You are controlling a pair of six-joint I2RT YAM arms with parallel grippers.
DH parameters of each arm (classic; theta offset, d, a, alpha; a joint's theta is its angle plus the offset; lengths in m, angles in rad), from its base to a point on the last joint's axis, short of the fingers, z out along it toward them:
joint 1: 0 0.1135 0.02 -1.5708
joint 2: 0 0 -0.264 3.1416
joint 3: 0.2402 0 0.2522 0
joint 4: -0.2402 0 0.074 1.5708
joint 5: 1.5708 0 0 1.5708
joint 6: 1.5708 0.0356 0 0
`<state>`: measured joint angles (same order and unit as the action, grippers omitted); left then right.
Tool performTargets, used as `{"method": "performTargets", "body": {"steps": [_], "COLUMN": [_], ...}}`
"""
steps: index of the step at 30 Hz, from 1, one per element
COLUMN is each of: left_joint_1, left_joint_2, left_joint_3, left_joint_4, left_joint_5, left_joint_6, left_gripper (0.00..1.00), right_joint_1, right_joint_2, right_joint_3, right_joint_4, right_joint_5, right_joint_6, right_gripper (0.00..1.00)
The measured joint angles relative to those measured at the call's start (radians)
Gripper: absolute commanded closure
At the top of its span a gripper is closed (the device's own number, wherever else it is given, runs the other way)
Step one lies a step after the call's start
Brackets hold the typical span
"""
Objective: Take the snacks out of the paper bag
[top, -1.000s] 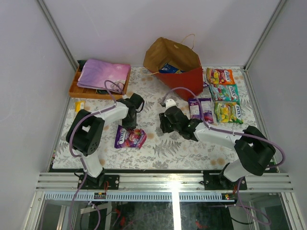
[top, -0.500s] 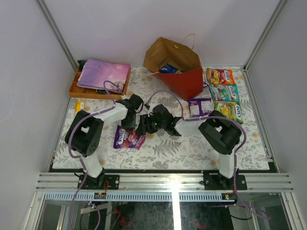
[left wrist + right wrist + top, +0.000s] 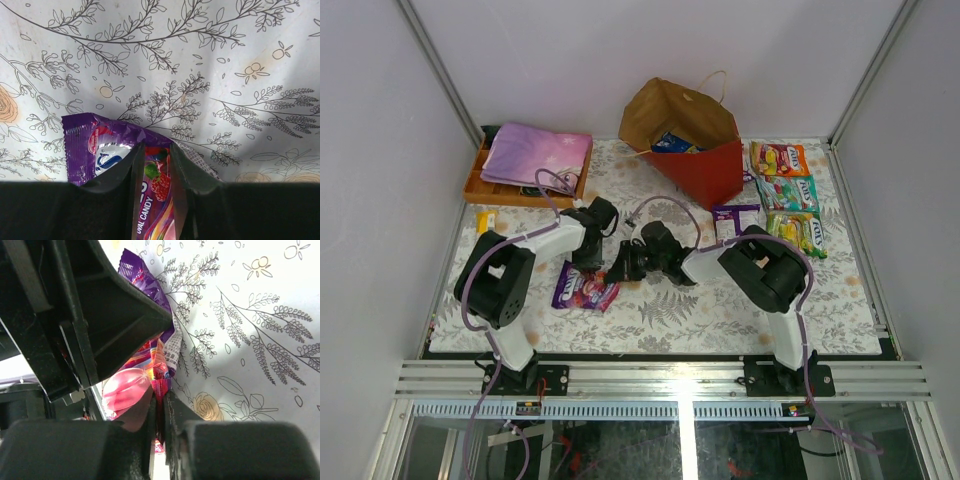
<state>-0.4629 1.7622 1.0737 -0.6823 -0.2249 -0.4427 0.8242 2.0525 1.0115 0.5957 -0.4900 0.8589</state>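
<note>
Right claw (image 3: 161,397) newly alongside left claw (image 3: 155,150), both tight on purple candy packet (image 3: 82,150).

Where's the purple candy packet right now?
In the top view, the purple candy packet sits left of centre on the table, at the tip of the left tool, with the right tool pinching its right edge.

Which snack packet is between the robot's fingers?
The purple candy packet left of centre; both arms' fingers grip it. The other packets lie at the right edge.
</note>
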Motion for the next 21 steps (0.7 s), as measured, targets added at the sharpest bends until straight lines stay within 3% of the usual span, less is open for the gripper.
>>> {"method": "performTargets", "body": {"steps": [13, 21], "left_joint_1": [-0.026, -0.019], "left_joint_2": [-0.001, 0.019], "left_joint_3": [0.005, 0.008], "left_joint_4": [0.079, 0.072], "left_joint_5": [0.118, 0.046], "left_joint_6": [-0.029, -0.016], "left_gripper": [0.76, 0.77], "right_joint_1": [-0.126, -0.229], "right_joint_2": [-0.111, -0.294], "right_joint_3": [-0.208, -0.38], "right_joint_4": [0.115, 0.151], "right_joint_5": [-0.036, -0.001], "right_joint_6": [0.07, 0.072], "right_gripper": [1.0, 1.0]}}
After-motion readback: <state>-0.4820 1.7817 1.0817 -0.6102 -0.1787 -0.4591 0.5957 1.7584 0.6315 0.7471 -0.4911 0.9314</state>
